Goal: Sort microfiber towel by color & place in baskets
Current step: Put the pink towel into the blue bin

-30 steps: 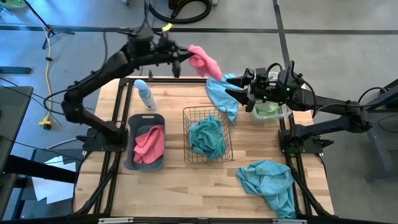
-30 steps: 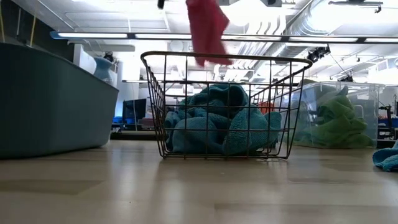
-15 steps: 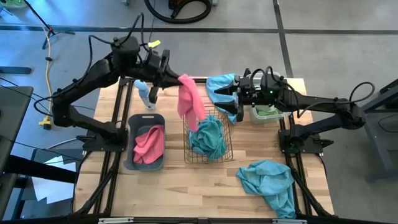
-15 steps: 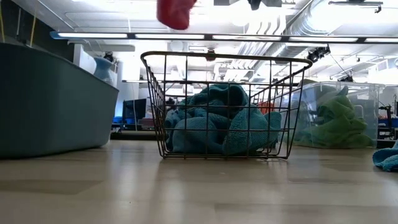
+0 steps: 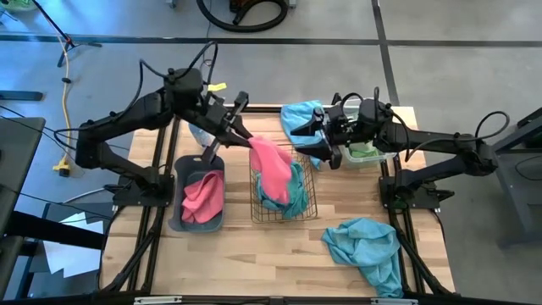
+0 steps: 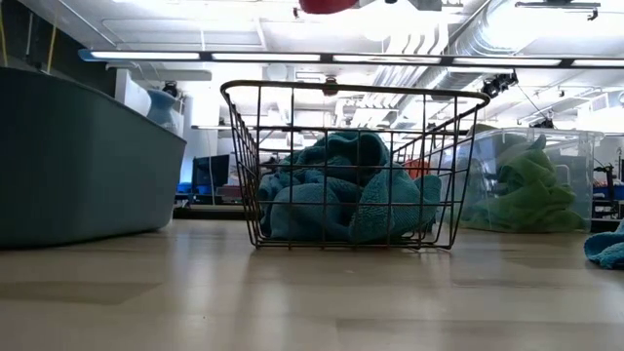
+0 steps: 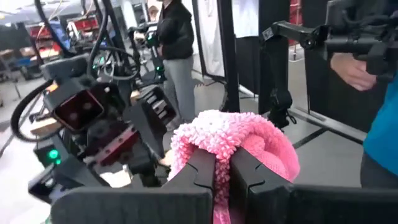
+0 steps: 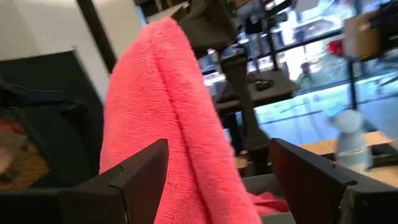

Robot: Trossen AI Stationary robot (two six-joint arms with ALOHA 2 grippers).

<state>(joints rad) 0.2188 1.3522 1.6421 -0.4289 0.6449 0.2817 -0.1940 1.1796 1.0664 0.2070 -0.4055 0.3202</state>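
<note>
My left gripper [image 5: 248,140] is shut on a pink microfiber towel [image 5: 273,165], which hangs high above the copper wire basket [image 5: 284,182]. That basket holds a teal towel [image 6: 341,195]. The dark grey-blue tub [image 5: 185,191] holds another pink towel [image 5: 203,193]. A green towel [image 6: 526,185] lies in the clear bin [image 5: 373,154]. My right gripper [image 5: 315,140] stands open over the table's far part, facing the held pink towel [image 8: 168,106], beside a light blue towel [image 5: 298,119] at the far edge. Only the held towel's lower end [image 6: 327,5] shows in the low view. My left gripper pinches a bunched fold of the pink towel [image 7: 217,140] between its two fingers [image 7: 199,171]. The fingers lie about level and come from the table's far left. The towel trails past them and hangs slack, clear above the wire basket.
A further teal towel [image 5: 368,250] lies crumpled on the table's near right part. A pale bottle [image 5: 200,134] stands at the far left, half hidden by my left arm. People stand in the room beyond the table [image 7: 177,37].
My left gripper has swung from beyond the table's far edge toward the near edge and turned, carrying the pink towel to above the wire basket. The towel's lower end has risen almost out of the low view. My right gripper has shifted slightly toward the near edge, staying open.
</note>
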